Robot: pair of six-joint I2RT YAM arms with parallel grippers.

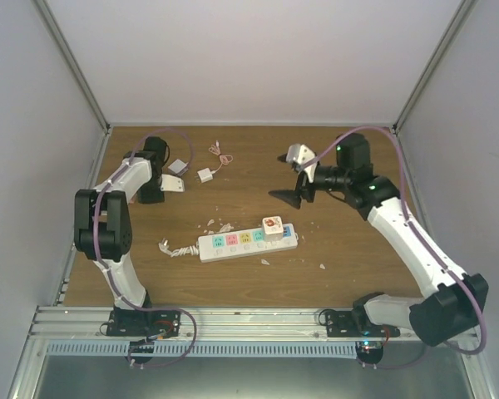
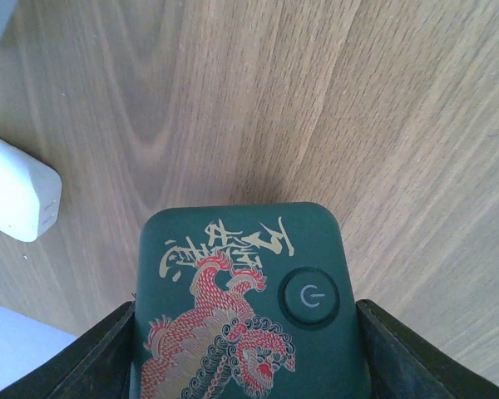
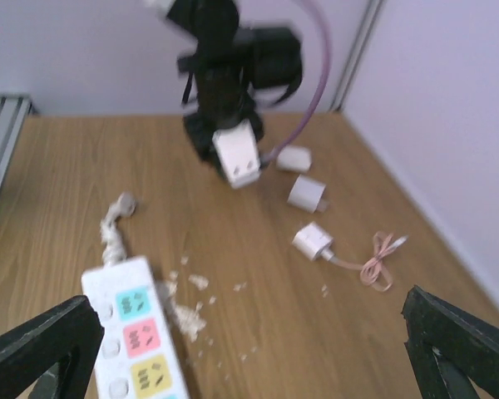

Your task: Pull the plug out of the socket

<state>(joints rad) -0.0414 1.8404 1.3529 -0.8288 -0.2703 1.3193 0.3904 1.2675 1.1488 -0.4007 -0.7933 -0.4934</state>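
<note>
Back-left of the socket (image 1: pixel 248 241), my left gripper (image 2: pixel 249 349) clamps a green dragon-printed block (image 2: pixel 241 291). Near the socket's right end sits the plug (image 1: pixel 272 227), small, rigid, probably tight; I'd pinch its sides. Beyond it, my right gripper (image 3: pixel 249 307) gapes empty.

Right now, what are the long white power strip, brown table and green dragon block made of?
Long white power strip: probably hard plastic, smooth and slightly glossy, with moulded pastel outlet faces.
Brown table: looks like wood or wood-look laminate, matte, with visible grain lines.
Dark green dragon-printed block: likely smooth matte plastic.
</note>
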